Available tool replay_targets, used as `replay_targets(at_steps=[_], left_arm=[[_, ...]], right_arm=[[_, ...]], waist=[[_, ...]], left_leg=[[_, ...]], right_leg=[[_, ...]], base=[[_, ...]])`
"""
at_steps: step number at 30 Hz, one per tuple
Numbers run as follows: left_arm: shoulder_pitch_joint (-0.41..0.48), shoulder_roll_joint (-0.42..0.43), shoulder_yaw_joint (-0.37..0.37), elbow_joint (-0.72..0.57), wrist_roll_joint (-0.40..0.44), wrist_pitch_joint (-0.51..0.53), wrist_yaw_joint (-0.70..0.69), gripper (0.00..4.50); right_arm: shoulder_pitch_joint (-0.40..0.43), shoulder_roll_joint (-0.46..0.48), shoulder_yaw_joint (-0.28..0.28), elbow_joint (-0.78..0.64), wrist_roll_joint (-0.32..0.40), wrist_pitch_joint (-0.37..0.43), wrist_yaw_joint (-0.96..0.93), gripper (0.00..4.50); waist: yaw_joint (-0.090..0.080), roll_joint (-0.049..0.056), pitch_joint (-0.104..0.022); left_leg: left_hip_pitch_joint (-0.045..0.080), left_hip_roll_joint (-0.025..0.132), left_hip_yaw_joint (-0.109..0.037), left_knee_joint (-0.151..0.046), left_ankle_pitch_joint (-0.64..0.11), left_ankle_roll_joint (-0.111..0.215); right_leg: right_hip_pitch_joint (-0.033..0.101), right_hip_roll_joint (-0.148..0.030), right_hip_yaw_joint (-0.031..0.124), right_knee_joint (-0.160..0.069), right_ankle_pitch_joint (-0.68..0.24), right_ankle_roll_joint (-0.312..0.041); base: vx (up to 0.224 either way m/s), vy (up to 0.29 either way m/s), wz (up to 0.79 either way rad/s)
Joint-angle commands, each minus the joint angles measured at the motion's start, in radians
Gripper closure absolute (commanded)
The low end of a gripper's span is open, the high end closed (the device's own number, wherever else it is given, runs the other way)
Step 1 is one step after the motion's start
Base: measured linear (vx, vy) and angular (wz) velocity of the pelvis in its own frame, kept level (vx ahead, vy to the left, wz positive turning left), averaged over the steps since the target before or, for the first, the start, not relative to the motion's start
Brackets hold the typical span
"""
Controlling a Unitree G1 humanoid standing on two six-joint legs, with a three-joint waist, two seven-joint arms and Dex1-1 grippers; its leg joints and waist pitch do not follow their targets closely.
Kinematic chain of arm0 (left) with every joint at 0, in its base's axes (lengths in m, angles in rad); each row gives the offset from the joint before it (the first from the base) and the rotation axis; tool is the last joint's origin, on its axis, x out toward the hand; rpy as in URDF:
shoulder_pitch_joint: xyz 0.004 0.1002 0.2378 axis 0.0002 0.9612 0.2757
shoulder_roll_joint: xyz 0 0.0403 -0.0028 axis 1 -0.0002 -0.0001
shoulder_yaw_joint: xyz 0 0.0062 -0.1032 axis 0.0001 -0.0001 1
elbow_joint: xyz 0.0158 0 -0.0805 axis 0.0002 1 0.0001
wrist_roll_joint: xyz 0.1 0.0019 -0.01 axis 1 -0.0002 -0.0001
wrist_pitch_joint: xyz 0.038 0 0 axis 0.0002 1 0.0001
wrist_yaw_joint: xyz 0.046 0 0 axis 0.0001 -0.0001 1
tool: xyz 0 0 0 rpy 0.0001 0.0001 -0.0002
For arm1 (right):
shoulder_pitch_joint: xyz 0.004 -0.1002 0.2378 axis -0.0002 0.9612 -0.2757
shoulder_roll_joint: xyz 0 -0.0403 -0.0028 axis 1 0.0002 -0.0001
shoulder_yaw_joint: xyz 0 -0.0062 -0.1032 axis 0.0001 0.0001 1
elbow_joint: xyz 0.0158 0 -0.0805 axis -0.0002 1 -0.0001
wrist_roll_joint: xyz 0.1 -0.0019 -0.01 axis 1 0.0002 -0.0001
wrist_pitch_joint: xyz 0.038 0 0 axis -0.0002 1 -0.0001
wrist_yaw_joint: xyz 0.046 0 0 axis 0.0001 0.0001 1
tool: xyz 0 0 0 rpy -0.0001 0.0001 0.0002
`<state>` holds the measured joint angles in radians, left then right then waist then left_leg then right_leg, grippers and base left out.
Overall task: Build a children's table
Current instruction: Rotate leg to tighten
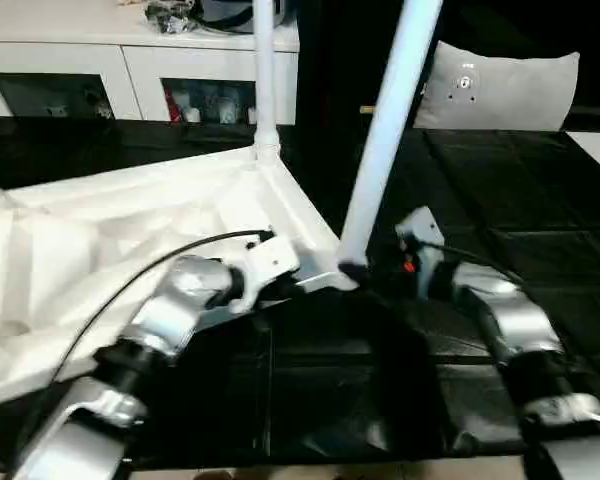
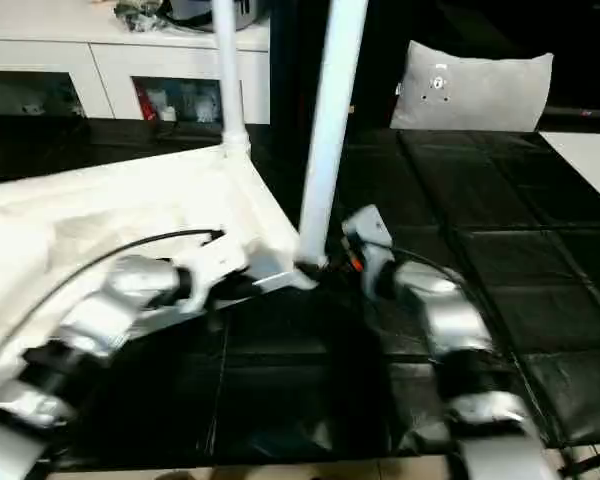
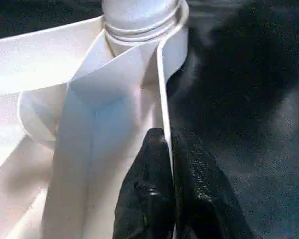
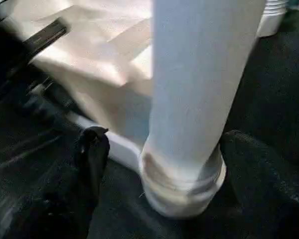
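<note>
- White plastic is what it is all made of: the square table top [image 1: 130, 230] lies upside down on the black floor mat [image 1: 540, 200], ribs facing up.
- One long white round leg [image 1: 264, 70] stands in the far corner socket. A second white leg [image 1: 385, 140] stands at the near corner, leaning a little, with its thick end down by the socket.
- The left gripper [image 3: 169, 164] has its two black fingers pressed together on the thin side wall of the table top, close to that near corner.
- The right gripper [image 4: 159, 164] has its fingers [image 4: 92, 149] spread wide, one on each side of the leaning leg's base. They do not squeeze it.
- I think the plastic is light and stiff, but smooth, so it may slip. The thin wall gives a good pinch. The leg is best held low, near its thick end.
- The near corner sits right at the table top's edge, and a light leg left loose could tip over.
- Open mat lies to the right, so there is room there. A white cabinet [image 1: 130, 60] and a grey cushion [image 1: 500, 90] stand far behind.
</note>
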<state>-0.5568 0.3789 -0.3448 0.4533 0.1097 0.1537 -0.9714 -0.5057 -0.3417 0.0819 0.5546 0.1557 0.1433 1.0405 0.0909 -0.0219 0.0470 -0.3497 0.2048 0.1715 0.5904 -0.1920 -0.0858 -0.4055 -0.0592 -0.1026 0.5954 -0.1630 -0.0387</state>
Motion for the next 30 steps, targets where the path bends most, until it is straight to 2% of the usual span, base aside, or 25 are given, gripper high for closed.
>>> replay_targets(at_steps=[1,5,7,9,13,21,26,30], left_arm=[[-0.001,0.034,-0.04,-0.014,0.001,-0.093,-0.097,4.5],[0.006,0.08,-0.066,-0.028,-0.017,-0.154,-0.212,4.5],[0.008,0.092,-0.073,-0.035,-0.024,-0.166,-0.246,4.5],[0.012,0.103,-0.08,-0.044,-0.035,-0.178,-0.282,4.5],[0.019,0.127,-0.101,-0.065,-0.057,-0.2,-0.359,4.5],[0.018,0.124,-0.103,-0.067,-0.064,-0.217,-0.387,4.5],[0.021,0.125,-0.105,-0.068,-0.072,-0.218,-0.392,4.5],[0.028,0.112,-0.084,-0.077,-0.081,-0.149,-0.357,4.5]], right_arm=[[0.007,-0.047,0.025,-0.05,0.022,-0.021,0.13,0.53],[0.015,-0.092,0.053,-0.065,0.045,-0.027,0.252,0.87],[0.012,-0.1,0.061,-0.063,0.048,-0.025,0.278,0.97],[0.008,-0.106,0.066,-0.057,0.05,-0.019,0.301,1.1],[0.003,-0.114,0.077,-0.048,0.062,-0.003,0.364,1.41],[0.004,-0.11,0.099,-0.054,0.073,0.01,0.403,2.1],[0.005,-0.103,0.102,-0.056,0.075,0.025,0.417,2.37],[0.023,-0.082,0.091,-0.109,0.111,0.098,0.395,2.55]], waist=[[0.005,-0.001,-0.063],[0.013,-0.001,-0.063],[0.017,-0.001,-0.062],[0.026,0.002,-0.062],[0.029,-0.002,-0.062],[0.039,-0.007,-0.063],[0.039,-0.007,-0.064],[0.04,-0.003,-0.063]], left_leg=[[-0.001,0.029,-0.007,-0.063,-0.165,0.07],[0.001,0.031,-0.004,-0.062,-0.163,0.08],[0.002,0.033,-0.003,-0.063,-0.167,0.075],[0.009,0.037,-0.003,-0.064,-0.177,0.064],[0.006,0.038,-0.003,-0.065,-0.178,0.059],[0.005,0.035,-0.002,-0.063,-0.165,0.055],[0.003,0.034,-0.003,-0.063,-0.155,0.054],[0.004,0.035,-0.003,-0.063,-0.159,0.049]], right_leg=[[0.061,-0.086,0.056,-0.08,-0.339,-0.119],[0.058,-0.085,0.056,-0.076,-0.318,-0.135],[0.056,-0.085,0.056,-0.077,-0.328,-0.138],[0.052,-0.087,0.057,-0.076,-0.33,-0.147],[0.055,-0.087,0.058,-0.071,-0.309,-0.156],[0.055,-0.088,0.058,-0.075,-0.351,-0.125],[0.056,-0.086,0.057,-0.072,-0.331,-0.129],[0.056,-0.086,0.058,-0.073,-0.331,-0.127]], base=[[0.0,0.0,0.0],[0.0,0.0,0.0],[0.0,0.0,0.0],[0.0,0.0,0.0],[0.0,0.0,0.0],[0.0,0.0,0.0],[0.0,0.0,0.0],[0.0,0.0,0.0]])
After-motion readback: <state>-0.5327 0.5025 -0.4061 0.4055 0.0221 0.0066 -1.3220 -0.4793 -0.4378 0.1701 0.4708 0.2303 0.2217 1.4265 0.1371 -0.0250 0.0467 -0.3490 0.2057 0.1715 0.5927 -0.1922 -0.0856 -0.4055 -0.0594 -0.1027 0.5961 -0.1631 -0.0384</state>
